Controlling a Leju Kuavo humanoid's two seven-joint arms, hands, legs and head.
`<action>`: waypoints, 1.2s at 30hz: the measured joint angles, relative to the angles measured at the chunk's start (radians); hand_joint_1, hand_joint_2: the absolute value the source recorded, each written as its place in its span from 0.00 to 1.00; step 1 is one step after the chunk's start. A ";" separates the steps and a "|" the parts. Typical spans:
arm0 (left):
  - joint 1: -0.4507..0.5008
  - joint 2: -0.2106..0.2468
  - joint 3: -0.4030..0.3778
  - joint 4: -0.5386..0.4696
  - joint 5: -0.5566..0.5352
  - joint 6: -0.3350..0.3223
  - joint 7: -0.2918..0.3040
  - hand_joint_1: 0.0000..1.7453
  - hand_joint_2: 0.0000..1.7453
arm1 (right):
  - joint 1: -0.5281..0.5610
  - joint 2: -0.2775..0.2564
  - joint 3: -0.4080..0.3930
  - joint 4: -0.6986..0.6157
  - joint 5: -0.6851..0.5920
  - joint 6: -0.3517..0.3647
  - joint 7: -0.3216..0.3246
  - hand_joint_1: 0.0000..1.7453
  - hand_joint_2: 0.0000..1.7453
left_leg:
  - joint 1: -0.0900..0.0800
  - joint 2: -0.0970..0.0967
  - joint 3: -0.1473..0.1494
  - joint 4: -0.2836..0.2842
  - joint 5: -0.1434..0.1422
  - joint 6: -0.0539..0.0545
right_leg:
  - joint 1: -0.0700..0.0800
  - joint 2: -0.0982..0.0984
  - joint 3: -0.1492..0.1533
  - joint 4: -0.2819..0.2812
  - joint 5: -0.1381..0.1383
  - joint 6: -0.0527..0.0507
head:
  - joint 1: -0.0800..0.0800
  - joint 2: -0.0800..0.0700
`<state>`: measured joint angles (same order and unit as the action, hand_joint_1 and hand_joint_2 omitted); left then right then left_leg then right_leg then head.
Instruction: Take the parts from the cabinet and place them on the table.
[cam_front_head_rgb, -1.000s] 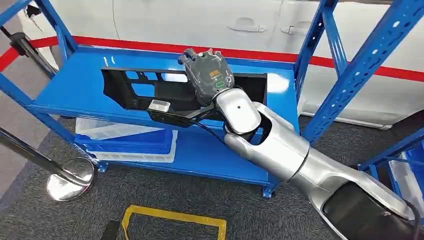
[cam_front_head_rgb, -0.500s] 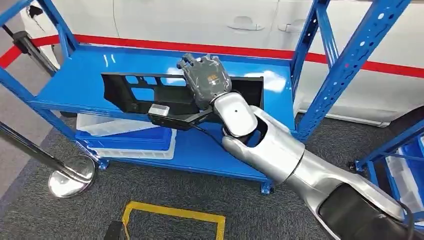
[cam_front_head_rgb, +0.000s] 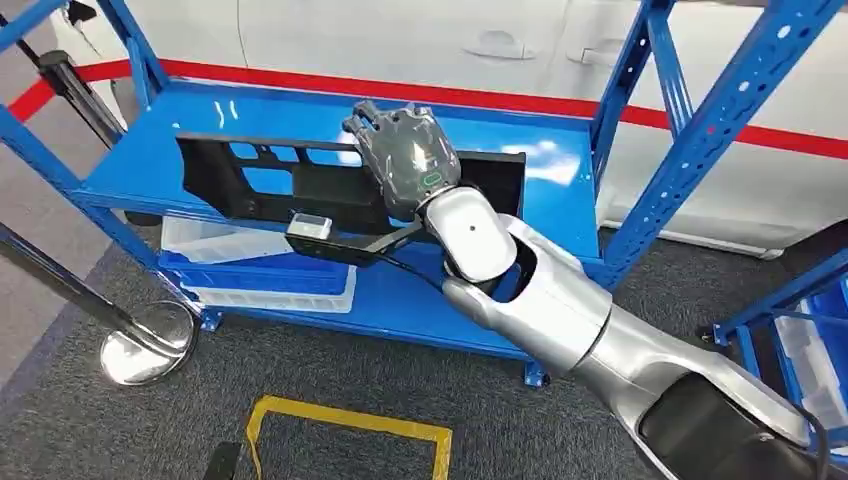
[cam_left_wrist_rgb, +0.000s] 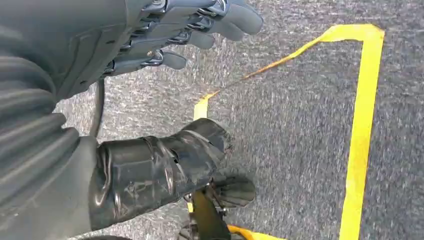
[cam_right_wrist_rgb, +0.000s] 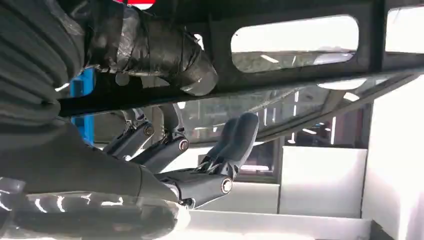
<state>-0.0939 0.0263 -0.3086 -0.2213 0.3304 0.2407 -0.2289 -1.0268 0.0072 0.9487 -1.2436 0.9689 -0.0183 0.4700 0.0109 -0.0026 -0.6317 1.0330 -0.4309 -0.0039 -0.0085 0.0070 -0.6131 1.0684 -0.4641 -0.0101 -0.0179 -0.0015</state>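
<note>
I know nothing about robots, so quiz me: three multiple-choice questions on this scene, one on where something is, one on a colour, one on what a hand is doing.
1. Where is the long black part?
A. on the floor
B. held above the upper shelf of the rack
C. in the white bin

2. What colour is the rack?
A. blue
B. green
C. silver

3. What is the left hand doing?
A. holding a bin
B. gripping the part
C. holding nothing above the carpet

Answers:
1 B, the head view shows it above the top shelf, in the right hand.
2 A, shelves and posts are blue.
3 C, its fingers hang apart over grey carpet.
</note>
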 joint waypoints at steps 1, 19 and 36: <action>0.002 0.000 0.000 0.000 0.005 0.004 0.001 0.00 1.00 | 0.001 0.000 0.000 -0.006 0.000 0.000 0.000 1.00 1.00 | 0.002 0.000 -0.003 -0.002 0.003 -0.005 | 0.003 0.002 -0.004 0.001 0.002 -0.003 | 0.003 0.000; 0.003 -0.004 0.000 0.000 0.013 0.008 0.002 0.00 1.00 | 0.010 -0.003 -0.004 -0.067 -0.001 0.001 0.008 1.00 1.00 | 0.003 0.007 0.068 -0.021 -0.034 0.017 | 0.003 -0.003 -0.088 0.026 0.068 0.018 | 0.001 0.000; 0.005 -0.005 0.000 0.001 0.017 -0.004 -0.006 0.00 1.00 | 0.009 -0.010 -0.019 -0.090 -0.021 -0.002 0.011 1.00 1.00 | 0.000 0.003 -0.079 0.079 -0.055 -0.023 | 0.005 -0.010 0.038 -0.044 0.006 -0.043 | 0.009 0.000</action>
<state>-0.0887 0.0217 -0.3086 -0.2205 0.3475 0.2369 -0.2350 -1.0173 -0.0027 0.9297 -1.3336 0.9476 -0.0198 0.4814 0.0111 0.0006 -0.7103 1.1124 -0.4863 -0.0274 -0.0031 -0.0026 -0.5754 1.0248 -0.4580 -0.0534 -0.0088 -0.0019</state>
